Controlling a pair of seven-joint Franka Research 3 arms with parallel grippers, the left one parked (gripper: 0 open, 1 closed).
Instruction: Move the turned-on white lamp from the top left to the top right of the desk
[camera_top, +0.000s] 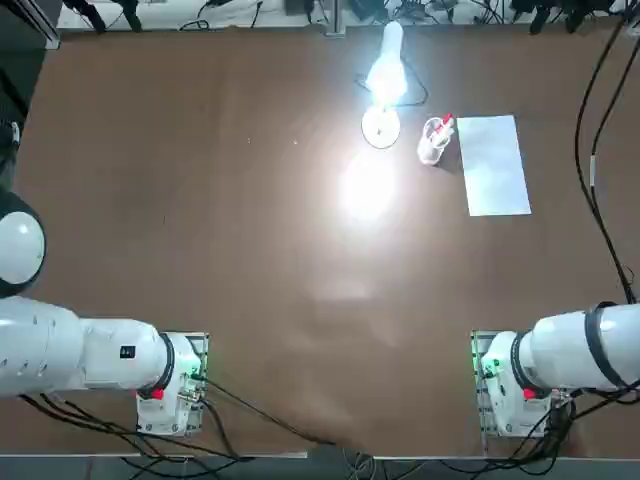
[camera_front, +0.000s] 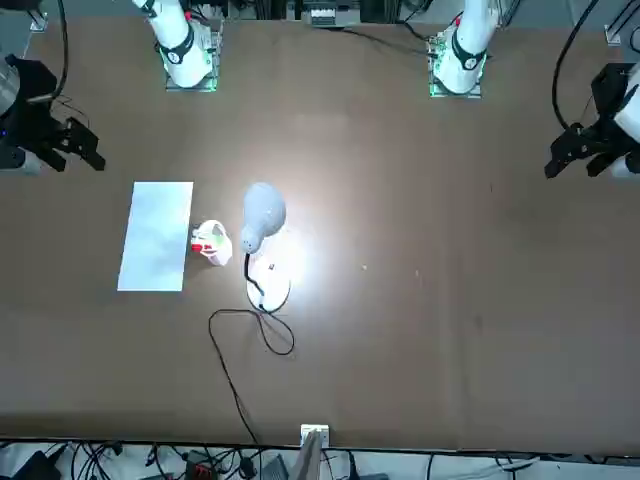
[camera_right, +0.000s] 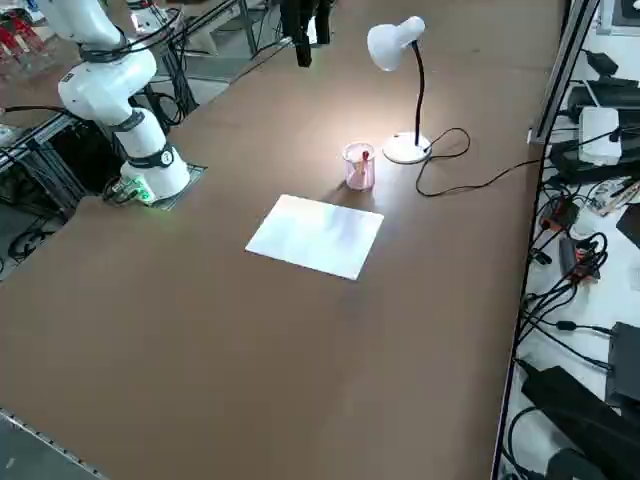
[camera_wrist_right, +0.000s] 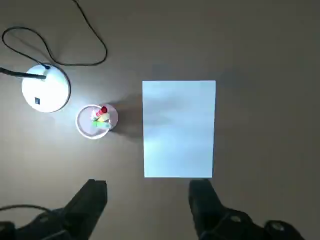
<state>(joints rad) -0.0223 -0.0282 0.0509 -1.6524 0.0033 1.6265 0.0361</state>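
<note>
Overhead, glare hides the lamp (camera_top: 383, 75) head, while the right pincer (camera_wrist_right: 148, 192) hangs released above the desk (camera_wrist_right: 260, 70).

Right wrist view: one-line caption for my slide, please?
Open right gripper hovers above the desk, over white paper, pen cup and lamp base.

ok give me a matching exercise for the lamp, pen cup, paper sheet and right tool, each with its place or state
Things:
1. lamp
2. pen cup
3. paper sheet
4. right tool

Places or states:
A. lies flat, nearest the desk's right edge in the top view
B. open, empty, above the desk
C. switched on, glare on the desk
D. stands between the lamp's base and the sheet

Pairs: 1-C, 2-D, 3-A, 4-B
</note>
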